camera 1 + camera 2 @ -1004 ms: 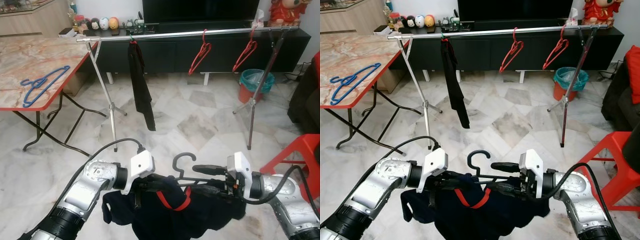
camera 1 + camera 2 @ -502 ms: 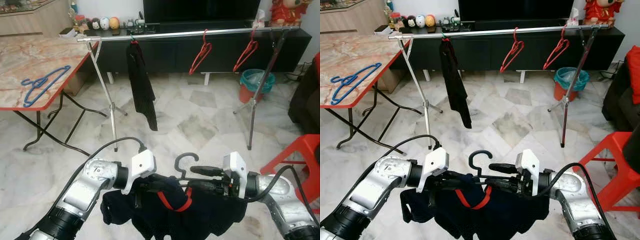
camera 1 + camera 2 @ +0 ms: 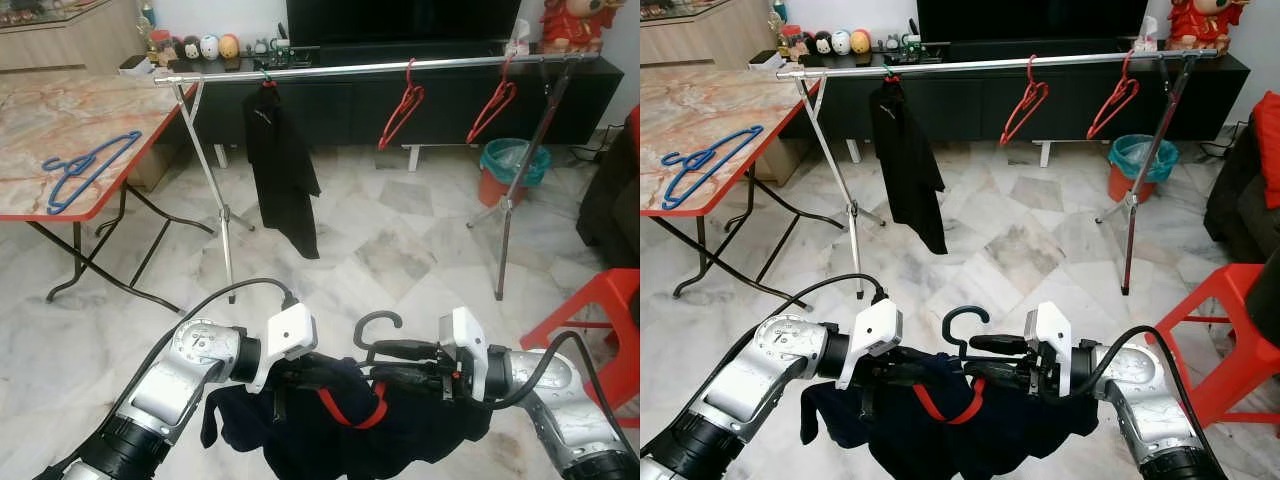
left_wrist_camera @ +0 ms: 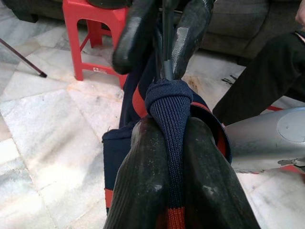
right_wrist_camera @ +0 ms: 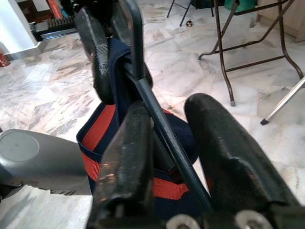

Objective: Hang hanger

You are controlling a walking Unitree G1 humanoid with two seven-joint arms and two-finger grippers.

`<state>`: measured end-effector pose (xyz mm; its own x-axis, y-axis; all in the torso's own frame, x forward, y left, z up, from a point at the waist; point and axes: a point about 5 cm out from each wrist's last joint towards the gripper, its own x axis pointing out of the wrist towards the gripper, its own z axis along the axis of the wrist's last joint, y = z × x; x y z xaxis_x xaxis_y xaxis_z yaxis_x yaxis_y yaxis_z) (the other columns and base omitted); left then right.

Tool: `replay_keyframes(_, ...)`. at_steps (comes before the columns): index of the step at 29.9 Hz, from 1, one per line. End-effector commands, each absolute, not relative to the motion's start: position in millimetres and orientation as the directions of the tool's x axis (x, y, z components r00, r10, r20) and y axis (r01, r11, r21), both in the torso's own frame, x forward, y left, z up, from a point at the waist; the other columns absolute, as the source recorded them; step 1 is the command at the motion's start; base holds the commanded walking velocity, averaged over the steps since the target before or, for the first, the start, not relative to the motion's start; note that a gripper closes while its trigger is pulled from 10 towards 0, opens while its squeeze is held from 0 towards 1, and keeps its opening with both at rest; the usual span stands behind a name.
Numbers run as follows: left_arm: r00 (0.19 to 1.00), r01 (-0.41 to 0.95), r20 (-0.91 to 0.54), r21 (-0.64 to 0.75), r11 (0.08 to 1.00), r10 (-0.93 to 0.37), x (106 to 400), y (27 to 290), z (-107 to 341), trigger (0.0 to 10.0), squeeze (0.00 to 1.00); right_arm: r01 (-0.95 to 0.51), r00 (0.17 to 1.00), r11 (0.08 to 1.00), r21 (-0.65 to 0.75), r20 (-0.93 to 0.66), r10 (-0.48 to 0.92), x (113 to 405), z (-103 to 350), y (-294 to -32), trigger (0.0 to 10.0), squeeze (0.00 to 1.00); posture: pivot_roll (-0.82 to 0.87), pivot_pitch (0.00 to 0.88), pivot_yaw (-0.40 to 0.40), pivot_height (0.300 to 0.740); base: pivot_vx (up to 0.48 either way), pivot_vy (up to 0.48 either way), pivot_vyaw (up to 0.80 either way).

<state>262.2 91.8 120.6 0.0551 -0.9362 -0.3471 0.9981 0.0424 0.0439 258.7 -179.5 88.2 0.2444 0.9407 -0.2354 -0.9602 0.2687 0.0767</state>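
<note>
Near the bottom of the left eye view, the left end effector (image 3: 300, 372) and the right end effector (image 3: 400, 362) meet low in front of the robot, carrying a black hanger (image 3: 375, 330) only partly inside a navy garment (image 3: 340, 425) that has a red-trimmed collar. The hanger's hook stands up between them. Far across the marble floor (image 3: 400, 240) runs the silver clothes rail (image 3: 380, 66), and the hanger is well apart from it, so the hanging itself is not yet done. On the rail already hang a black garment (image 3: 283, 180) toward the left and two bare red hangers (image 3: 402, 105) toward the right. A blue hanger (image 3: 85, 165) lies on the tabletop (image 3: 40, 130) at the left; a red stool (image 3: 600, 310) stands at the near right.

From the right eye view the same layout shows, with the rail span between the black garment and the red hangers looking free, a likely place for the hook.

Along the left wrist view, the left end effector's fingers (image 4: 143, 191) are clamped on the garment's shoulder over the hanger arm.

Along the right wrist view, the right end effector's fingers (image 5: 128, 157) sit either side of the hanger's black bar; whether they actually pinch it cannot be told. What remains, by the look of it, is getting the hanger's right arm into the garment, then approaching, lifting and hooking on.
</note>
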Motion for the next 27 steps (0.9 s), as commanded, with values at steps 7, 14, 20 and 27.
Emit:
replay_keyframes(7, 0.035, 0.997, -0.297, 0.074, 0.014, -0.954, 261.1, 84.3, 131.0, 10.0, 0.0, -0.972, 0.181, 0.213, 0.095, -0.265, 0.947, 253.8, 84.7, -174.1, 0.0, 0.0, 0.0, 0.0, 0.074, 0.74, 0.0, 0.0, 0.0)
replay_keyframes(14, 0.037, 0.996, -0.295, 0.083, 0.013, -0.955, 264.1, 81.8, 133.1, 10.0, 0.0, -0.974, 0.163, 0.198, 0.106, -0.271, 0.949, 253.1, 82.7, -172.1, 0.0, 0.0, 0.01, 0.0, 0.061, 0.74, 0.0, 0.0, 0.0)
replay_keyframes(20, 0.044, 0.996, -0.28, 0.083, 0.022, -0.959, 262.2, 76.9, 131.8, 10.0, 0.0, -0.977, 0.133, 0.175, 0.121, -0.291, 0.947, 250.8, 80.8, -174.1, 0.0, 0.0, 0.01, 0.0, 0.043, 0.74, 0.0, 0.0, 0.0)
replay_keyframes(27, 0.053, 0.996, -0.285, 0.083, 0.031, -0.957, 262.5, 77.4, 129.9, 10.0, 0.0, -0.979, 0.116, 0.159, 0.128, -0.292, 0.949, 250.9, 81.7, -173.9, 0.0, 0.0, 0.02, 0.0, 0.028, 0.74, 0.0, 0.0, 0.0)
